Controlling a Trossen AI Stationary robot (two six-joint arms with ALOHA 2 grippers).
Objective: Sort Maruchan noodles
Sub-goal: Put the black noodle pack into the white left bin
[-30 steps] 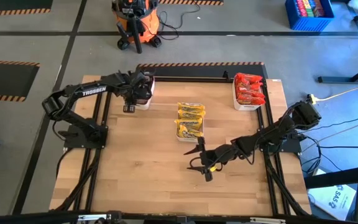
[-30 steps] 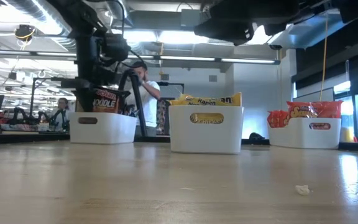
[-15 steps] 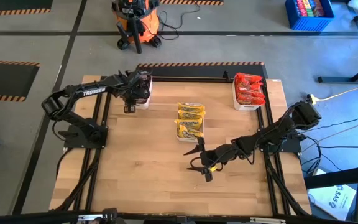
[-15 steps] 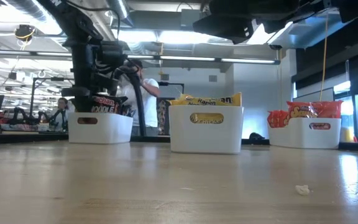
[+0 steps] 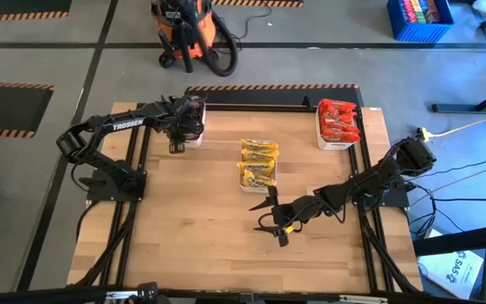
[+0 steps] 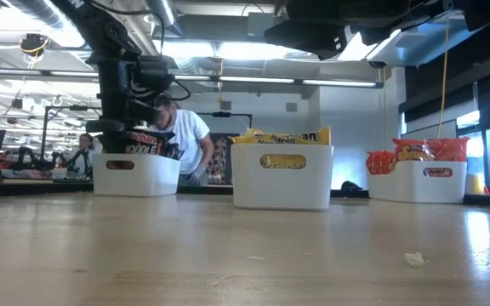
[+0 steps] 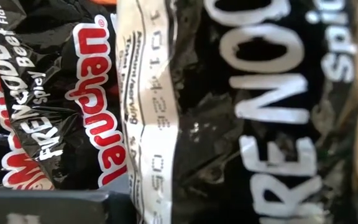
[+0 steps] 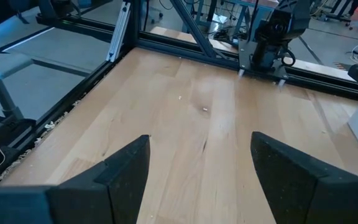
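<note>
My left gripper (image 5: 184, 127) points steeply down over the left white tray (image 6: 136, 174) at the table's far left and is shut on a black Maruchan noodle packet (image 7: 260, 124). Other black packets (image 7: 48, 93) lie in that tray below it. The middle tray (image 5: 258, 187) holds yellow packets (image 5: 258, 160). The right tray (image 5: 337, 144) holds red packets (image 5: 337, 120). My right gripper (image 5: 272, 221) hangs open above the bare table near its middle, with nothing between its fingers (image 8: 129, 174). My left gripper holds the black packet (image 6: 143, 143) from above, fingers pointing steeply down. The packet reaches from one finger (image 7: 42, 208) to the other, but the picture's edge cuts off the place of contact. Its lower part sits at the tray's rim, among the other black packets.
The three white trays stand in a row along the far half of the table. A small white scrap (image 6: 413, 258) lies on the near part of the wood. The frame rail (image 5: 251, 106) runs along the far edge. A person (image 6: 181, 136) bends down behind the table.
My left gripper has sunk a little toward the left tray while rolling at the wrist, and the black packet has gone down with it to the tray's rim. The person behind the table has bent over.
</note>
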